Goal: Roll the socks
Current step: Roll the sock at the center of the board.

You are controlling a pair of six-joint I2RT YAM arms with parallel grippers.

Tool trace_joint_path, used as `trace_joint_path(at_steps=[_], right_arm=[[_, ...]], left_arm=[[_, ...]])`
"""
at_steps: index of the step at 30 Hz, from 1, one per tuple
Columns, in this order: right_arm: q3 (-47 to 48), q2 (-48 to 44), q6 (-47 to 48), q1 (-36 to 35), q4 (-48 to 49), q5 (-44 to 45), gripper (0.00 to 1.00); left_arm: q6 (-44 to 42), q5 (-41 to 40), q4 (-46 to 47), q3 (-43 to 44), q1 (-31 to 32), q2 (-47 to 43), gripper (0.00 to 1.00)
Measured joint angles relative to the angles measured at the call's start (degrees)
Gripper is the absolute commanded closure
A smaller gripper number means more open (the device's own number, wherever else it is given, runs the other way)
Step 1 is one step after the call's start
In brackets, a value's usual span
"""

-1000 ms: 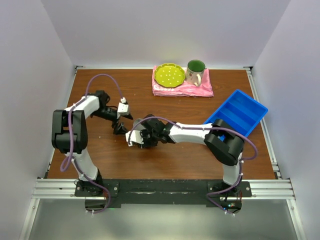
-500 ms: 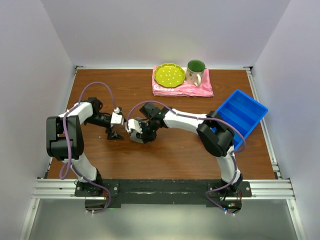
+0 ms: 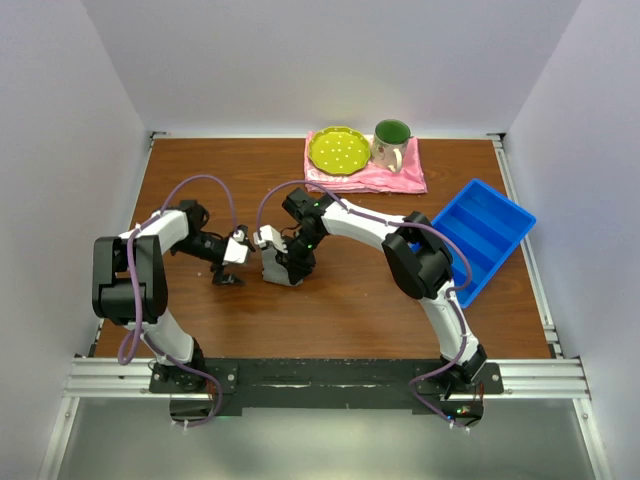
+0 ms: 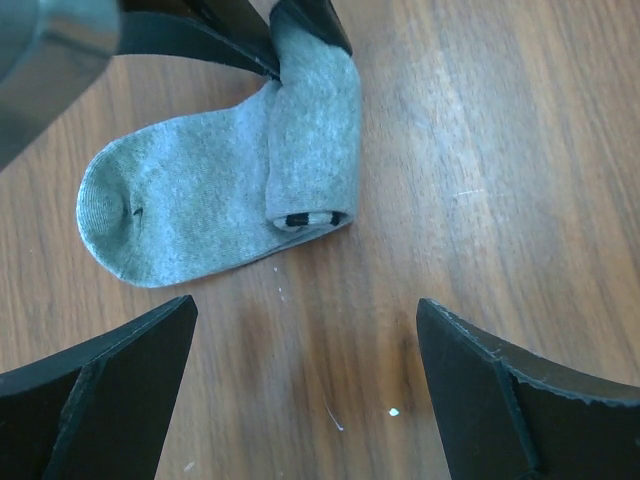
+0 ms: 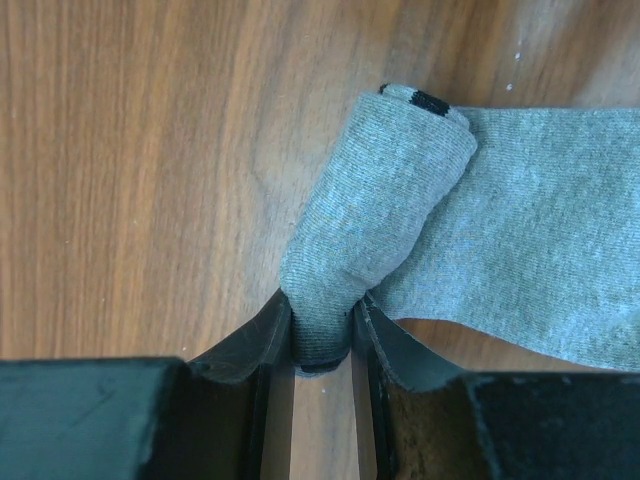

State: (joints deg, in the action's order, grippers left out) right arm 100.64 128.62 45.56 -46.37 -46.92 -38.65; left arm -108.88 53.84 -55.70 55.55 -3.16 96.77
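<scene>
Grey soft knit, the sock (image 5: 400, 170) lies on the wooden table (image 4: 520, 150) between my two arms, the cuff end turned into a short roll and the toe part flat. My right gripper (image 5: 320, 335) is closed on one end of this roll. My left gripper (image 4: 305, 305) hangs to the left of the sock, jaws wide apart, holding nothing. I judge the fabric light and limp, easy to unroll, so the best hold is across the roll. The left wrist view shows the toe and the striped edge, while the top view shows the sock partly hidden under the right gripper. Far behind lies the pink cloth (image 3: 400, 182).
</scene>
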Motion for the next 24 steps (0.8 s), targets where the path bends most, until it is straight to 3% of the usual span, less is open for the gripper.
trace_joint_path(at_steps=[8, 24], right_arm=[[0.15, 0.13, 0.09, 0.11, -1.88, -1.03, 1.00], [-0.37, 0.35, -0.59, 1.42, -3.04, -3.19, 1.00]], left_arm=[[1.64, -1.31, 2.10, 2.49, 1.18, 1.11, 0.03], [13.44, -1.81, 22.34, -0.20, 5.57, 1.03, 0.05]])
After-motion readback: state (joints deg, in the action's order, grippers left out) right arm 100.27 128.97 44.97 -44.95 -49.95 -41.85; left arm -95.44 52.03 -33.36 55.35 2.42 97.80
